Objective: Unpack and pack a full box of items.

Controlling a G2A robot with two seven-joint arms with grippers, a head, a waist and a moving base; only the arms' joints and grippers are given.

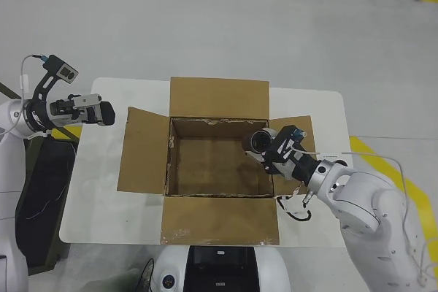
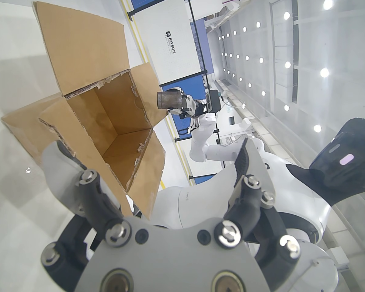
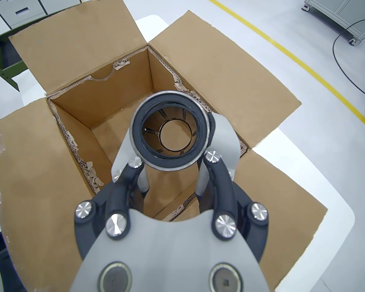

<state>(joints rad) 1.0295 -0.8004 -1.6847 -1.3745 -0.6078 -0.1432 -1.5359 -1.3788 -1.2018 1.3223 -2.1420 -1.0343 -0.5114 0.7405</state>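
1. The table (image 1: 102, 197) carries the open cardboard box (image 1: 219, 96), its flaps spread.
2. A hollow, dark-rimmed metal cylinder (image 1: 260, 137) hangs over the box's right inner edge, its long axis seemingly tilted down into the cavity.
3. The right claw (image 3: 173, 141) is clamped on the cylinder's sides, with the box floor straight ahead.
4. The left claw (image 1: 108, 113) gapes, holding nothing, well apart at the table's left.

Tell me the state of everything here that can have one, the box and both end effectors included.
box: open, all four flaps folded out, floor bare where visible.
metal cylinder: held over the box's opening.
right end effector: shut on the metal cylinder.
left end effector: open, empty.
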